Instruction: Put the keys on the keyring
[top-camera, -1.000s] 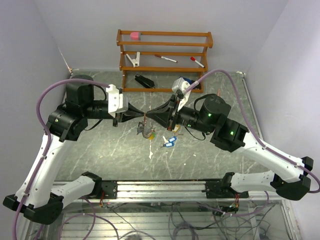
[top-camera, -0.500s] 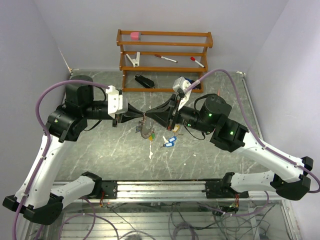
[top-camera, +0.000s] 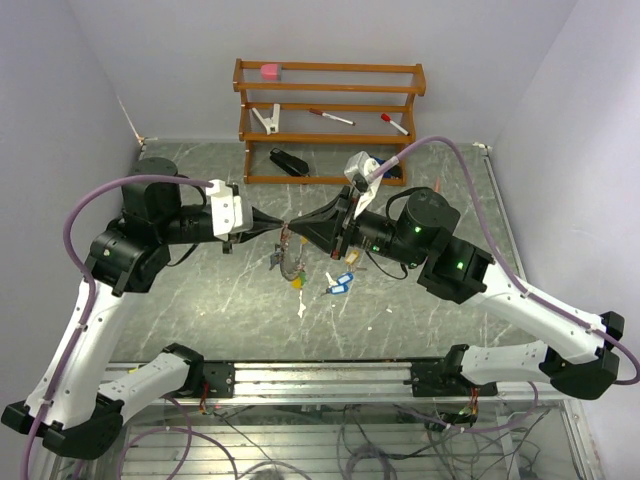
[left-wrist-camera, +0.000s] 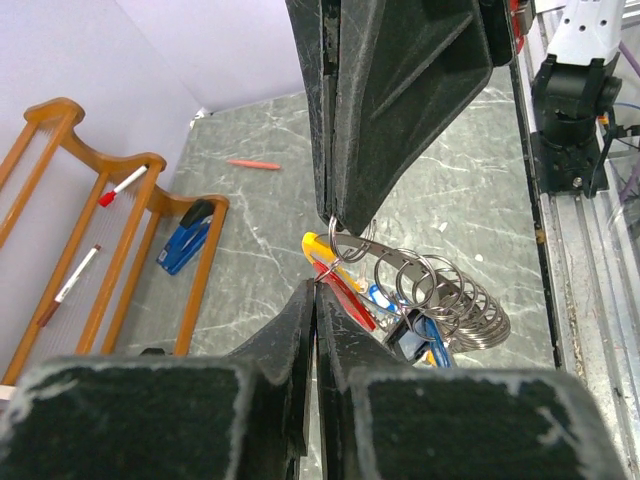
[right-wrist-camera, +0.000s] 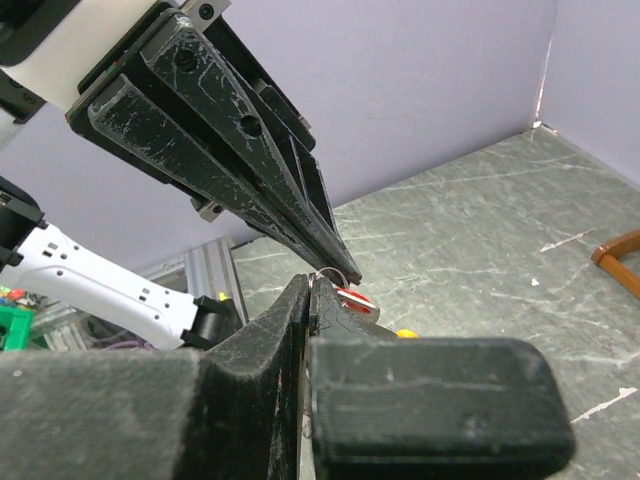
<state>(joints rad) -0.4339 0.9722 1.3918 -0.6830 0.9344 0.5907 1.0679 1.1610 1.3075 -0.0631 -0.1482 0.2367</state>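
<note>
Carefully: right gripper (left-wrist-camera: 335, 218) pinched shut on keyring (left-wrist-camera: 356, 241) wire, left gripper (left-wrist-camera: 316, 298) seemingly clamped on the wire's end; hold tips aligned, slide slowly, avoid twisting hanging keys (left-wrist-camera: 410, 335).

Wooden rack (top-camera: 330, 68) (pink block (top-camera: 270, 71) on top), red-capped marker (top-camera: 331, 118), black stapler (top-camera: 290, 162) beside it

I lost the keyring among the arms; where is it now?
In the top view the keyring hangs mid-table where the left tool and right tool meet, a loose blue key tag lying to its right.
</note>
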